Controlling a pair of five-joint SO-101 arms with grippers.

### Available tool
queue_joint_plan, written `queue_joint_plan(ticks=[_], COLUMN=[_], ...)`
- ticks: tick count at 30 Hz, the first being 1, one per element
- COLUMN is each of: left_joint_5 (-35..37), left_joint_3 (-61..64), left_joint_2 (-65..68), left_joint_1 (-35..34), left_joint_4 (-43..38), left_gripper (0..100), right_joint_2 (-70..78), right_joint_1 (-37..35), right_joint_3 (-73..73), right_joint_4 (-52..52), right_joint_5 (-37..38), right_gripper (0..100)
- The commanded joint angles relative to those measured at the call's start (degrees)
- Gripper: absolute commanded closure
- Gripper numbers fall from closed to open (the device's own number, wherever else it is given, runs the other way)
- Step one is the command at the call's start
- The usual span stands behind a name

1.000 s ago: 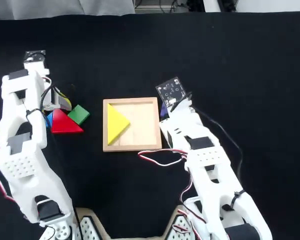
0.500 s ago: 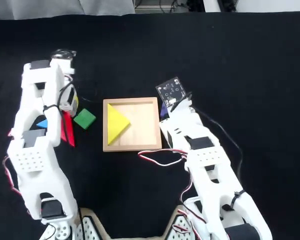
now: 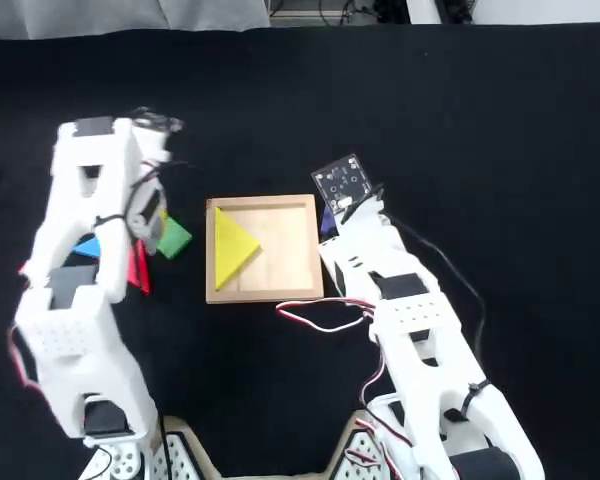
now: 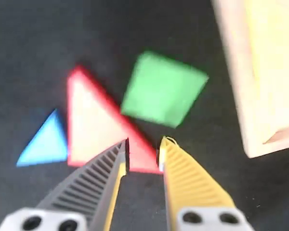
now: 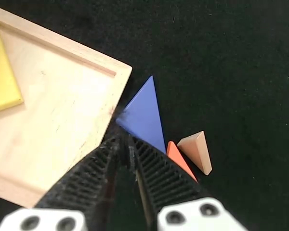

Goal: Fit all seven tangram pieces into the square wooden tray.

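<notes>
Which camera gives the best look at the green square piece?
The left wrist view: the green square lies whole and unobstructed between the red triangle and the tray. The high view shows it close against the left arm.

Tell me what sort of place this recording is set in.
Probably a robotics lab bench: a left arm and right arm side by side on a black-covered table, and a square wooden tray holding a yellow triangle.
</notes>
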Motion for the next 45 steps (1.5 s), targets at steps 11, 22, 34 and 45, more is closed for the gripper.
queue_joint_plan(ticks=[11,22,34,45], left_joint_5=[17.9,17.5,24.4,27.0], left_joint_3=[40.8,28.5,5.1,-3.5], left_joint_2=[-34.4,-17.5,-0.1,-5.2], left_joint_1=[-6.8,-19.6,-16.0,-10.3], left_joint_4=[-28.2,-28.7,-28.1,-2.5], left_gripper=[88,88,88,75], right_joint_2=[-1.9,-1.9,-1.9,-1.9], right_joint_1=[0.7,0.6,0.6,0.6], right_joint_3=[-0.3,-0.3,-0.3,-0.4], right_joint_4=[-1.2,-1.2,-1.2,-1.2], right_joint_5=[-0.1,-0.1,-0.1,-0.1], right_gripper=[98.7,98.7,98.7,98.7])
